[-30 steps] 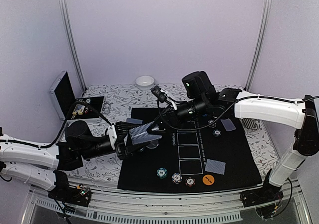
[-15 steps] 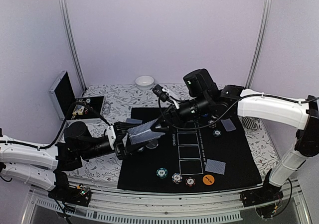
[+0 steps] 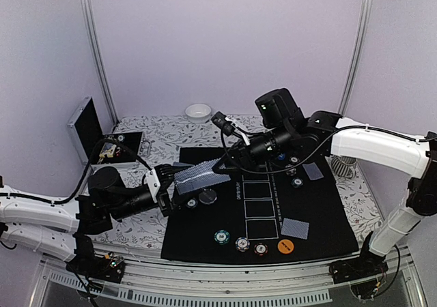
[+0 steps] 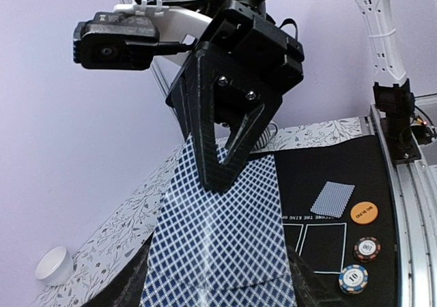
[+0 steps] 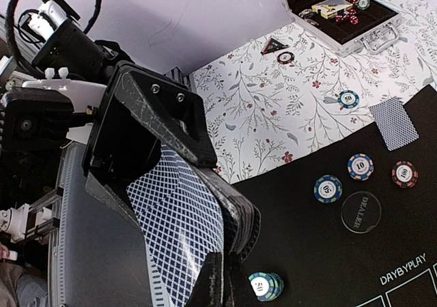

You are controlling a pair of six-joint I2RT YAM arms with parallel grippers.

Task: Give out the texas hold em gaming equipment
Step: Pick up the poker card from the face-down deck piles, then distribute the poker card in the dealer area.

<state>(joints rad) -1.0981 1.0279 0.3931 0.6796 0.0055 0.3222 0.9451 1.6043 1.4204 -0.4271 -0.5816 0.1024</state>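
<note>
— Mat [image 3: 328,215] first. I think you are about half done. None of the white boxes [image 3: 258,209] that show has a card on it yet.

— Your open case [image 3: 85,126] on the flowery cloth [image 3: 150,140] has bits inside too. So there is more to hand out.

— Now the deck [image 3: 198,177]. You hold it up in the air over the far left part of the mat. Your left gripper [image 3: 179,185] is clamped on its long sides.

— Its blue back faces up. Its long side runs from your left arm across to your right arm. One short end points at your right arm.

— Your right gripper [image 4: 217,179] is at that end, with its fingers pressed together. It looks like they pinch the top card [image 5: 179,235].

— Single cards next. You have a near right card [image 3: 295,228], a far right card [image 3: 313,171] and a far left card [image 5: 392,123]. All three lie flat on the mat, backs up.

— Big discs now. The orange disc [image 3: 285,246] sits at the near edge. The dealer disc [image 3: 207,196] lies on the mat near the deck.

— Little chips last. A row of three chips [image 3: 242,243] sits beside the orange disc. Three chips are just beside the dealer disc. A few more chips [image 3: 295,181] lie near the far right card.
</note>
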